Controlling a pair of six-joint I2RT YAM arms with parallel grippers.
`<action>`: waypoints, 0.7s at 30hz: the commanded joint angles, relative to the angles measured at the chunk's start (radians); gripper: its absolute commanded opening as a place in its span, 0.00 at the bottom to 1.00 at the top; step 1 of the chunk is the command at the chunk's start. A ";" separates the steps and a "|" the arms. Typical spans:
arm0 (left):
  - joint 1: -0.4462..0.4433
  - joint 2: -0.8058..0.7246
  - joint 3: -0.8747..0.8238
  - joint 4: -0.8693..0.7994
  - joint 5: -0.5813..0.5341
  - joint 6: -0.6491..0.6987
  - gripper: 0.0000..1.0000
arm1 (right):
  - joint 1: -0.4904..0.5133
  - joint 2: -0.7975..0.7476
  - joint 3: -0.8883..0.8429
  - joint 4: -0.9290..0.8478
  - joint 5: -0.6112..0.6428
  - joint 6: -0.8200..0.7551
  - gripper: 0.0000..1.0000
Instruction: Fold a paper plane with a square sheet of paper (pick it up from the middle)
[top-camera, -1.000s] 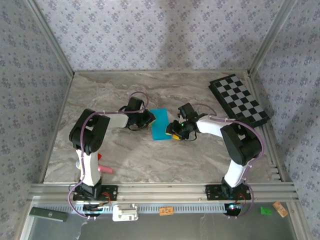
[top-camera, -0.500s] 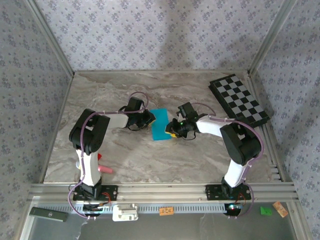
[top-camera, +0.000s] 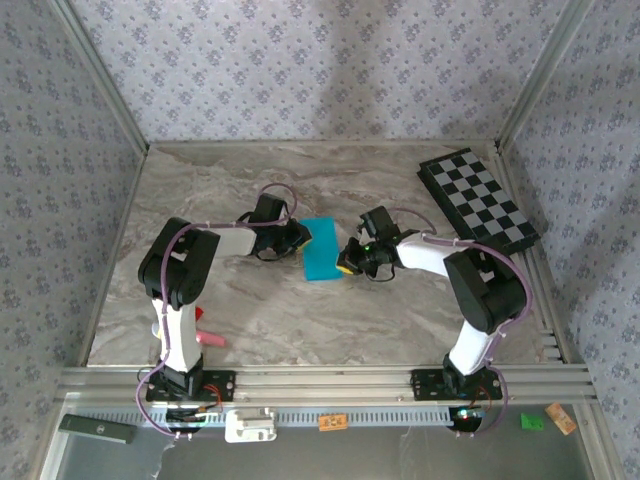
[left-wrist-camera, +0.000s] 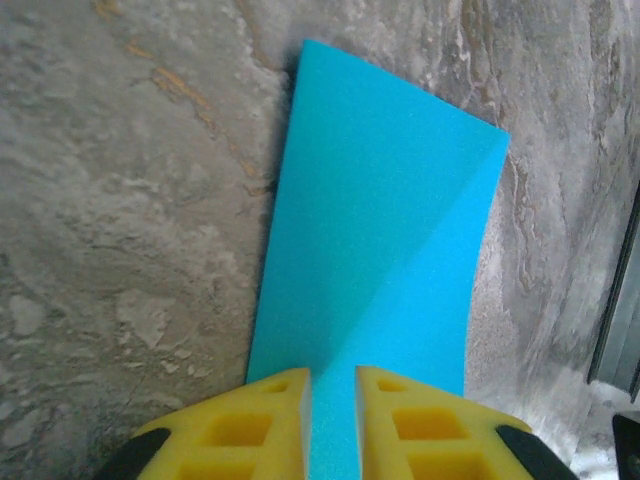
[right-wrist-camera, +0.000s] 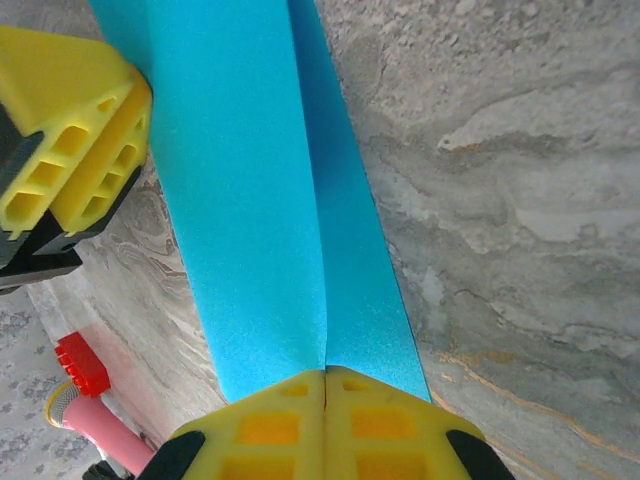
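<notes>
From above, the square sheet of paper (top-camera: 322, 250) is lying mid-surface as a narrow folded strip, not yet a paper plane, with its long axis running from the near side toward the far wall. It is lying well apart from the checkered board (top-camera: 478, 200) and from the red-and-pink object (top-camera: 208, 338). The left gripper (top-camera: 298, 238) is meeting the strip's left edge toward its far end, while the right gripper (top-camera: 346, 263) is meeting its near right corner, so the right gripper is standing nearer than the left. In the left wrist view, the strip (left-wrist-camera: 380, 250) is extending straight up the picture away from the fingers (left-wrist-camera: 270, 425), with a diagonal shade line running from them toward one far corner. These fingers are standing slightly apart, with blue showing in the gap; whether they are gripping cannot be told. In the right wrist view, the strip (right-wrist-camera: 255, 200) is running lengthwise away from the right fingers (right-wrist-camera: 390, 430), which are pressing fully together, and its raised central crease is leading straight into their seam. They appear to be pinching the strip's near end. The left gripper (right-wrist-camera: 75, 140) is touching the strip's edge farther along. The coming fold is likely depending on this alignment, crease in line with the right fingers.
</notes>
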 joint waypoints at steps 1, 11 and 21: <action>0.000 -0.035 0.023 -0.006 0.036 0.055 0.25 | -0.008 -0.031 0.029 -0.108 -0.012 -0.040 0.00; 0.017 0.042 0.098 -0.058 0.031 0.085 0.24 | -0.001 -0.003 0.098 -0.169 -0.027 -0.042 0.00; 0.020 0.097 0.101 -0.099 0.026 0.090 0.15 | 0.029 0.063 0.196 -0.202 -0.013 -0.045 0.00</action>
